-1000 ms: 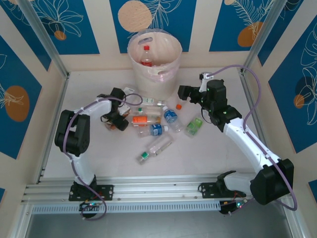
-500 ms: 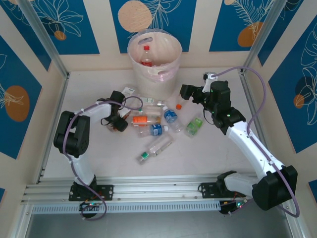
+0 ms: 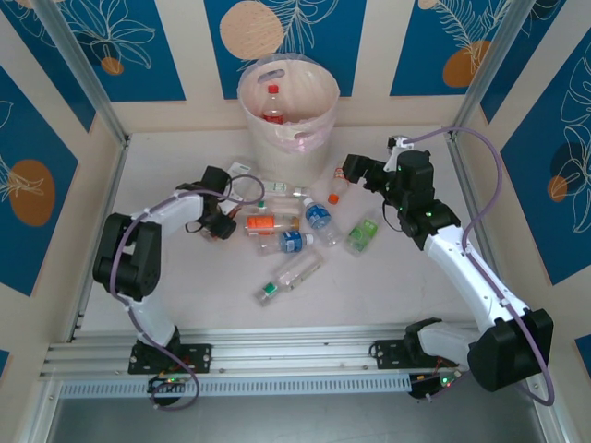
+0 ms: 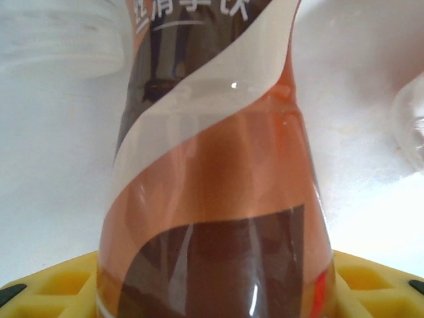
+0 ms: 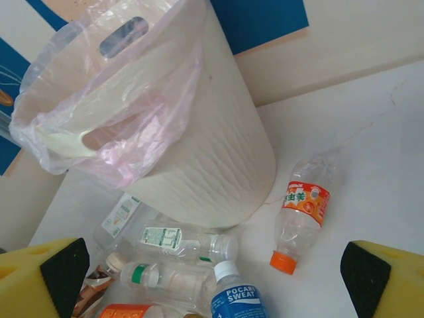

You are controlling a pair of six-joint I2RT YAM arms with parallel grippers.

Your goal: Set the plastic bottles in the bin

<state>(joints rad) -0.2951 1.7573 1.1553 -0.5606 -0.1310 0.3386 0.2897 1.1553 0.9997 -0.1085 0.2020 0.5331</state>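
Observation:
My left gripper [image 3: 218, 227] is shut on a bottle with a brown and orange label [image 4: 212, 199], low on the table at the left end of the pile. The yellow fingers [image 4: 46, 285] flank it. Several more plastic bottles lie in a loose pile: an orange-labelled one [image 3: 268, 222], a blue Pocari one [image 3: 317, 217], a green one [image 3: 362, 233] and an orange-capped one [image 5: 301, 215]. The bin [image 3: 288, 111] stands at the back with a red-capped bottle [image 3: 273, 104] inside. My right gripper [image 3: 355, 171] hangs open above the orange-capped bottle, right of the bin [image 5: 199, 146].
A clear bottle with a green cap [image 3: 288, 277] lies alone nearer the front. Clear bottles [image 5: 185, 242] rest against the bin's foot. A pink liner bag [image 5: 99, 126] hangs over the bin's rim. Walls and metal posts close in the table's back and sides.
My left gripper has closed on the brown and orange bottle. The right arm has shifted slightly to the right and back, still open.

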